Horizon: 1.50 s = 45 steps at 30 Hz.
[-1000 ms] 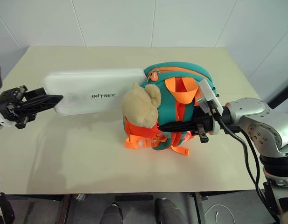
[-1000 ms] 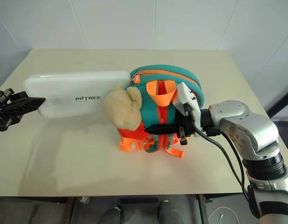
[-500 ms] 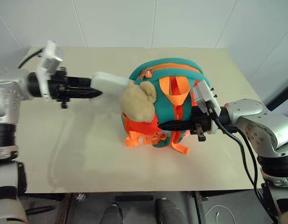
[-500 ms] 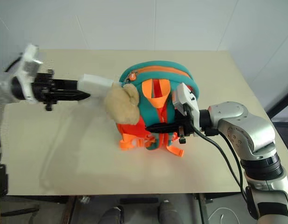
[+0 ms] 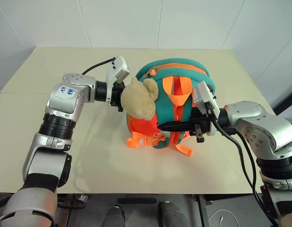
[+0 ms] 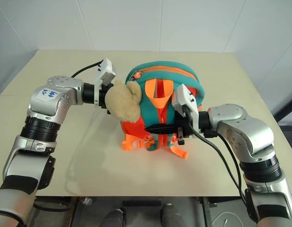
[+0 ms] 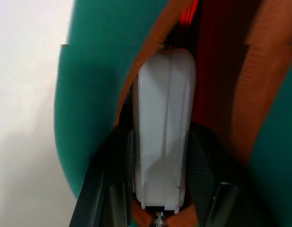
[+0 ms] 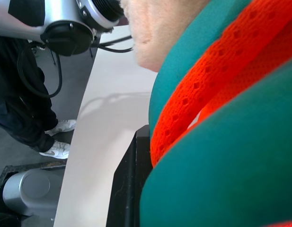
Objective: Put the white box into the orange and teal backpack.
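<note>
Inside the orange and teal backpack (image 5: 176,90), white box (image 7: 164,127) points lengthwise inward; left jaws clasp it; right jaws closed.

Head stereo pair: both eyes look forward and down from above the near table (image 5: 136,175) edge, sharing the backpack (image 5: 179,75) at centre, both arms and the far wall. Left wrist camera: very close, facing into the backpack's opening, where the box (image 7: 163,127) sits. Right wrist camera: pressed against the backpack's strap side, looking across the table toward a person's shoes (image 8: 55,149) beyond it.
</note>
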Tool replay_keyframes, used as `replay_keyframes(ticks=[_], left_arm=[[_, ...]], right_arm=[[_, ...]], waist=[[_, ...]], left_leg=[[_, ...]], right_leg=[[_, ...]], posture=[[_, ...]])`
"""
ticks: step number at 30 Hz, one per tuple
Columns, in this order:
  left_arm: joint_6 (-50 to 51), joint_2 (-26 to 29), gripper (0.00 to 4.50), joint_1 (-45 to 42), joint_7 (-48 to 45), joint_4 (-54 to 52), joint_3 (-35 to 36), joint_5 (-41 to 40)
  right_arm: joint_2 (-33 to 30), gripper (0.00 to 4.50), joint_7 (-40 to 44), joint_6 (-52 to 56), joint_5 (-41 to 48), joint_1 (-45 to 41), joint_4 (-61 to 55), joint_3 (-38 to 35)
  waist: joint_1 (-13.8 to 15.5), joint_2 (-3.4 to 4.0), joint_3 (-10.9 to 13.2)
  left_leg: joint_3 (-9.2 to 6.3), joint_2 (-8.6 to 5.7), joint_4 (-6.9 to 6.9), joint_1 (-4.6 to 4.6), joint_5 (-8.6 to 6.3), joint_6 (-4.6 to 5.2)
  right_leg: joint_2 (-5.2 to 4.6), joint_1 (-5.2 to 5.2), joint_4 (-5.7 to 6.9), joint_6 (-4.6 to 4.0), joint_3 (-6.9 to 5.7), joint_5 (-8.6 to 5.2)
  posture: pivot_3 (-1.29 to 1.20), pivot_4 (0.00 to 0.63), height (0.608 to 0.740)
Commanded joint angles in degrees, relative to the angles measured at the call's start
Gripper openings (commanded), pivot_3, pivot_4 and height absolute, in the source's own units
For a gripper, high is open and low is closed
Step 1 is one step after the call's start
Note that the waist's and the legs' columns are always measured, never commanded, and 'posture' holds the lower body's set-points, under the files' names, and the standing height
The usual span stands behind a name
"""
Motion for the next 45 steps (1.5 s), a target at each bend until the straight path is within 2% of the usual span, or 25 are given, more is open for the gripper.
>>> replay_keyframes(ticks=[1,4,7,8,12,15,20,26,29,32,36,42,45], left_arm=[[2.40,2.62,2.49,0.62,-2.27,-4.86,1.31,-1.44],[4.65,6.95,3.39,1.67,-3.43,-7.92,4.99,-3.45],[6.14,13.81,4.29,5.36,-6.54,-12.03,8.43,-5.93],[6.63,15.61,4.45,6.49,-6.85,-12.93,9.53,-6.49],[8.99,24.00,4.45,14.97,-11.07,-19.09,16.39,-11.32],[12.67,26.50,4.45,20.35,-10.63,-25.05,22.98,-17.12],[20.36,23.08,4.45,20.96,-1.55,-32.83,27.39,-24.15],[22.47,15.89,4.45,18.31,8.34,-36.21,24.86,-27.04],[20.41,9.44,4.45,15.20,12.89,-35.06,22.05,-26.79],[19.76,5.38,4.45,13.02,16.58,-33.75,21.68,-26.60],[22.86,5.20,3.53,12.79,16.74,-34.30,22.57,-30.56],[23.39,8.00,1.65,13.38,16.67,-33.06,22.46,-31.60],[23.69,9.10,0.86,13.51,16.85,-32.71,22.44,-31.77]], right_arm=[[0.22,0.00,-0.38,-0.78,0.66,-0.50,-1.84,-1.07],[0.23,0.00,-0.75,-0.71,0.71,-0.21,-2.10,-1.15],[0.30,0.00,-0.83,-0.73,0.75,-0.13,-2.05,-1.11],[0.32,0.00,-0.78,-0.76,0.73,-0.14,-1.98,-1.06],[0.45,0.00,-0.43,-1.05,0.46,-0.36,-1.46,-0.78],[0.45,0.00,0.02,-1.29,0.22,-0.54,-0.93,-0.62],[0.86,0.00,0.59,-1.80,-0.38,-1.28,0.22,-0.11],[1.41,0.00,1.25,-2.47,-1.18,-2.15,1.32,0.60],[1.71,0.00,1.35,-2.74,-1.55,-2.27,1.55,0.80],[1.87,0.00,1.32,-2.89,-1.84,-2.02,1.36,0.82],[1.69,0.00,0.45,-2.40,-1.49,-0.82,-0.18,0.29],[1.38,0.00,-0.55,-1.98,-0.87,0.41,-1.52,-0.35],[1.32,0.00,-0.80,-1.88,-0.66,0.85,-2.05,-0.46]], waist=[[-0.06,0.00,0.00],[-0.36,0.01,0.01],[-0.63,0.02,0.01],[-0.74,0.02,0.01],[-0.64,0.02,0.02],[-0.71,0.01,0.03],[0.12,-0.02,0.04],[-0.22,-0.02,0.04],[-0.11,-0.02,0.04],[-0.02,-0.03,0.04],[-0.19,-0.03,0.04],[-0.09,-0.03,0.04],[-0.09,-0.03,0.04]], left_leg=[[0.00,0.00,-0.02,0.00,0.00,0.00],[0.00,0.01,-0.07,-0.01,0.00,0.00],[0.00,0.02,-0.14,0.00,0.00,0.00],[0.00,0.02,-0.16,0.00,0.00,0.00],[0.00,0.02,-0.12,-0.01,0.00,0.00],[0.01,0.03,-0.15,-0.03,-0.01,-0.01],[-0.01,0.02,-0.05,-0.02,-0.02,0.01],[-0.01,0.02,-0.01,0.05,-0.02,0.01],[-0.01,0.02,-0.03,0.05,-0.01,0.01],[-0.02,0.01,-0.03,0.03,-0.01,0.00],[-0.01,0.02,-0.06,0.07,-0.01,0.01],[-0.01,0.01,-0.03,0.07,-0.01,0.00],[-0.02,0.01,-0.03,0.09,-0.01,0.00]], right_leg=[[0.00,0.00,0.00,0.00,0.00,0.00],[0.00,-0.04,-0.01,0.00,0.01,0.00],[0.01,-0.07,-0.02,-0.02,0.00,-0.02],[0.00,-0.08,-0.02,-0.03,0.00,-0.03],[0.00,-0.06,-0.04,-0.04,0.00,-0.04],[0.00,-0.10,-0.05,-0.05,-0.01,-0.06],[0.00,0.03,-0.09,-0.03,-0.02,-0.05],[0.00,0.06,-0.03,0.00,-0.01,-0.02],[0.01,0.04,-0.03,0.00,0.00,-0.02],[0.00,0.05,-0.05,0.00,0.01,-0.02],[0.00,0.05,-0.05,0.00,0.01,-0.02],[0.00,0.06,-0.04,0.00,0.01,-0.02],[0.00,0.08,-0.03,0.00,0.01,-0.02]], posture=[[0.00,0.150,0.740],[0.00,0.150,0.740],[0.00,0.150,0.740],[0.00,0.150,0.740],[0.00,0.150,0.740],[0.00,0.150,0.740],[0.00,0.150,0.740],[0.00,0.150,0.740],[0.00,0.150,0.740],[0.00,0.150,0.740],[0.00,0.150,0.740],[0.00,0.150,0.740],[0.00,0.150,0.740]])
